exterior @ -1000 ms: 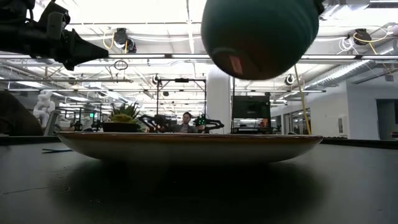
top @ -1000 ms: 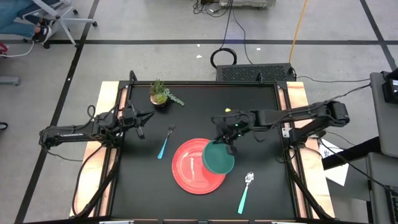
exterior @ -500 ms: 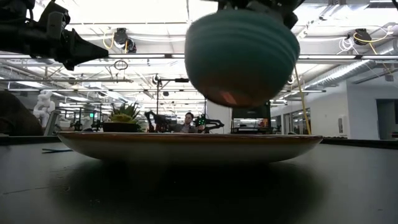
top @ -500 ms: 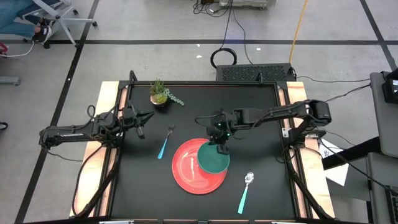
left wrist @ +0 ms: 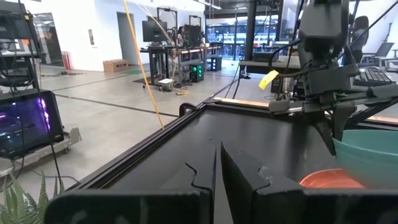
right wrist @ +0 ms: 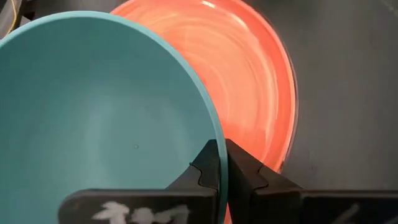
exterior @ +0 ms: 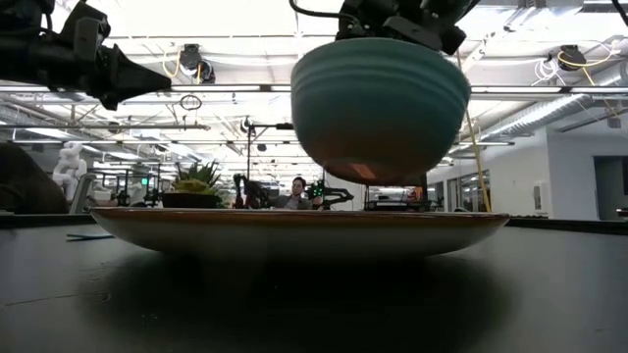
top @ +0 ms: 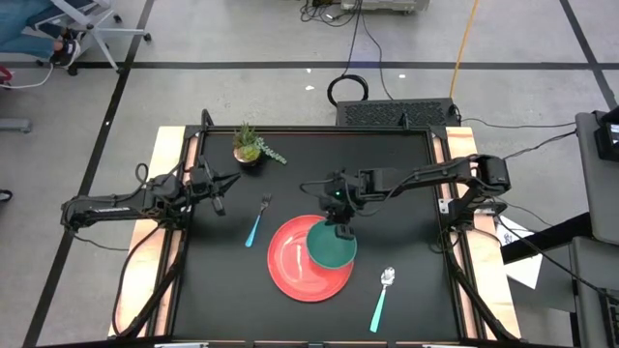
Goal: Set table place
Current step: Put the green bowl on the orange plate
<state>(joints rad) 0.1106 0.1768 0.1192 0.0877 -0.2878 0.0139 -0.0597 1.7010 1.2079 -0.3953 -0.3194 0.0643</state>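
Note:
The red plate (top: 290,261) lies flat on the black table (top: 387,164). My right gripper (top: 338,220) is shut on a teal bowl (top: 332,246) above the plate's right half. In the low view the bowl (exterior: 381,103) hangs a little above the plate (exterior: 299,230), not touching it. A teal-handled fork (top: 256,224) lies left of the plate and a teal-handled spoon (top: 381,300) lies near right of it. My left gripper (top: 221,193) waits shut and level at the table's left side, holding nothing. My right gripper pinches the bowl's rim (right wrist: 217,140) on the bowl's far side, one finger inside the bowl and one outside. The fingers (right wrist: 245,171) slant down from the table's far right. The bowl hangs upright and about level, lifted clear of the plate.
A small potted plant (top: 250,145) stands at the table's far left. Pale wooden strips (top: 164,184) run along both short sides. Bare black tabletop lies on the far side of the plate and near the front edge on the left.
My right gripper has gone toward the table's left edge and down with the bowl. The bowl has moved from over the plate's right rim to farther over the plate. It has come lower and gone from tilted to about level.

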